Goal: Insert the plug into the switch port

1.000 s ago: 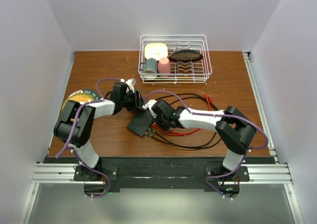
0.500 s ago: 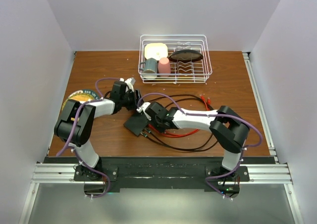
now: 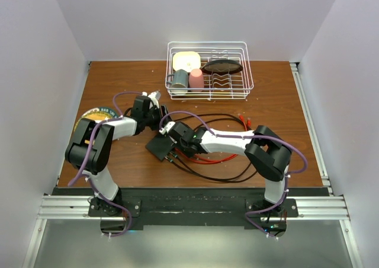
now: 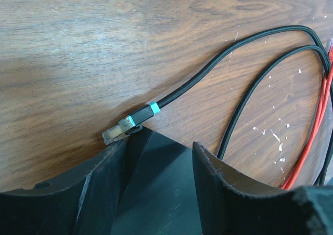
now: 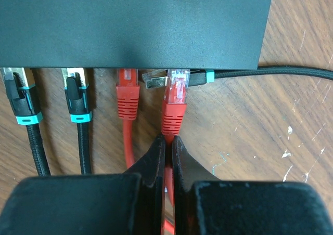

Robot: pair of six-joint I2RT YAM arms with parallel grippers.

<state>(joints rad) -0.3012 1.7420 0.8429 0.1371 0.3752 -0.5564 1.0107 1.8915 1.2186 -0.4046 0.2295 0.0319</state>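
Since a second ago the right pincer (image 5: 167, 146), clamped on the red cable, has carried its red plug (image 5: 176, 92) to the thin matte-black switch (image 5: 135, 24) edge on the worktop, while the left pincer (image 4: 156, 165), half-spread, is at the switch's corner.

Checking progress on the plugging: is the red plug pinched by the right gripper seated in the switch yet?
Not seated. The red plug shows nearly its whole clear tip below the switch edge, unlike its red neighbour.

The switch (image 5: 135, 24) is matte black — two red plugs (image 5: 175, 102) and three black, teal-banded plugs (image 5: 21, 97) sit at its edge. The bench (image 4: 104, 48) is brown woodgrain with white flecks.
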